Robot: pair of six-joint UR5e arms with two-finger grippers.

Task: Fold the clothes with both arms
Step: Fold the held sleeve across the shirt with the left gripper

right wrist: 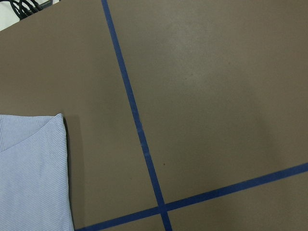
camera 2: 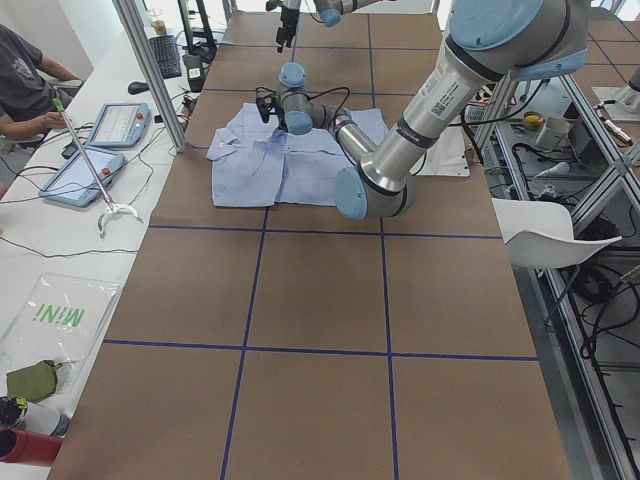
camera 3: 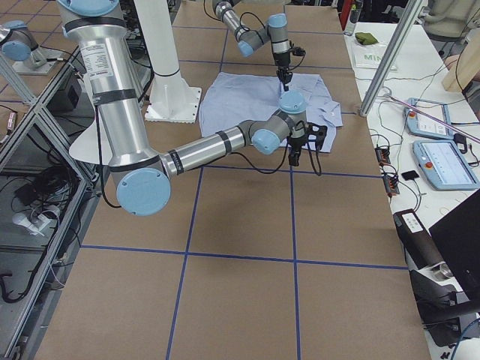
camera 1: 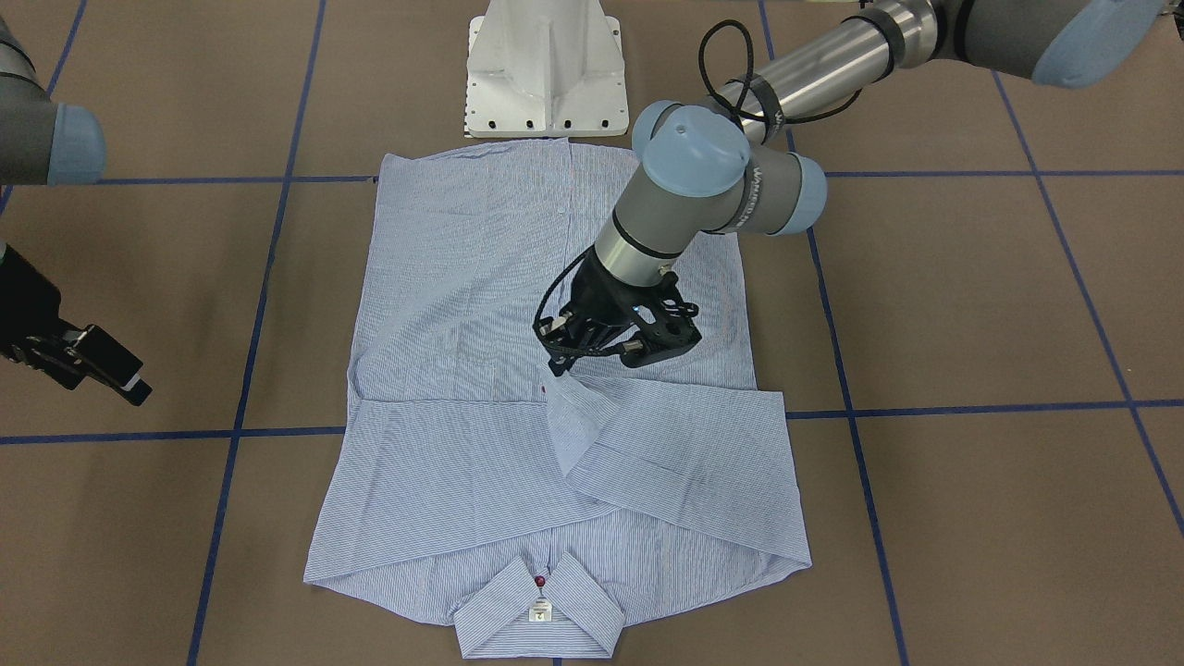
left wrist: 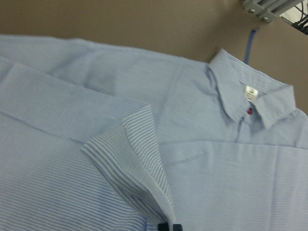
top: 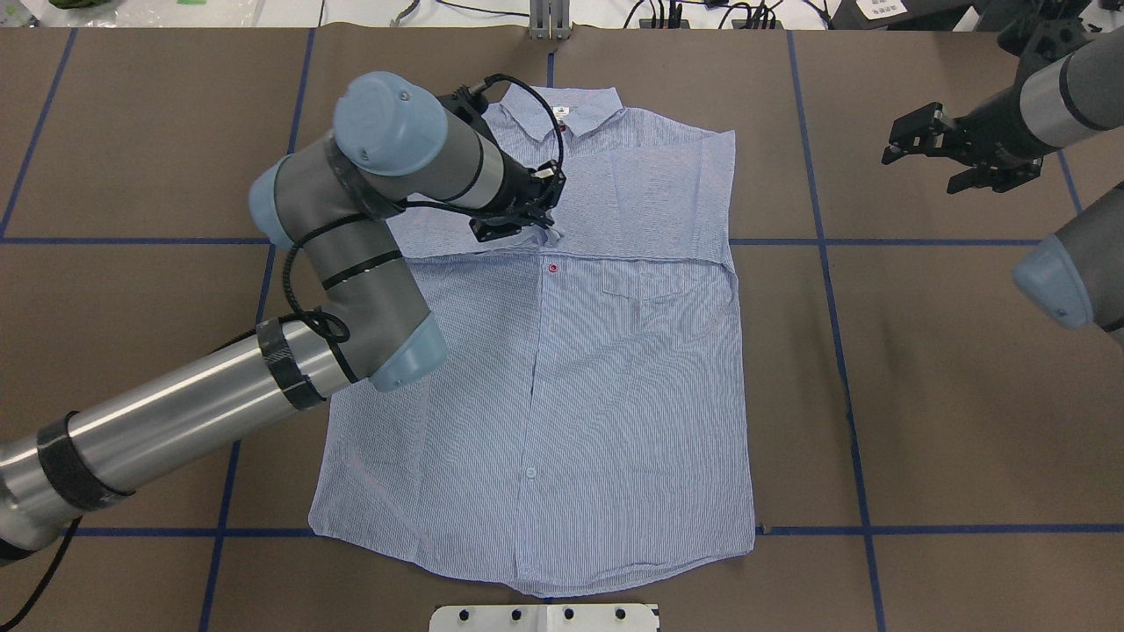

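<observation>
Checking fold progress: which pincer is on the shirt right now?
The left pincer, gripping the sleeve cuff of the shirt; the right pincer hangs open over the table, holding nothing.

- Brown table w/ blue tape grid (top: pixel 948 395): bare on both sides of light blue fine-striped button-up shirt (top: pixel 615 395); widest open lane on R side.
- Left arm, silver tube w/ grey joints (top: pixel 351 263): slants over shirt's L half, blocks top approach there; left gripper (camera 1: pixel 559 361) clamped on raised cuff at centre front.
- Right gripper, black (top: pixel 918 167): jaws apart, hangs over bare table well apart from shirt.
- White pedestal base (top: pixel 544 617): just beside hem, closes near edge.
- Aluminium post (top: pixel 549 22): just beyond collar, at far edge.
</observation>
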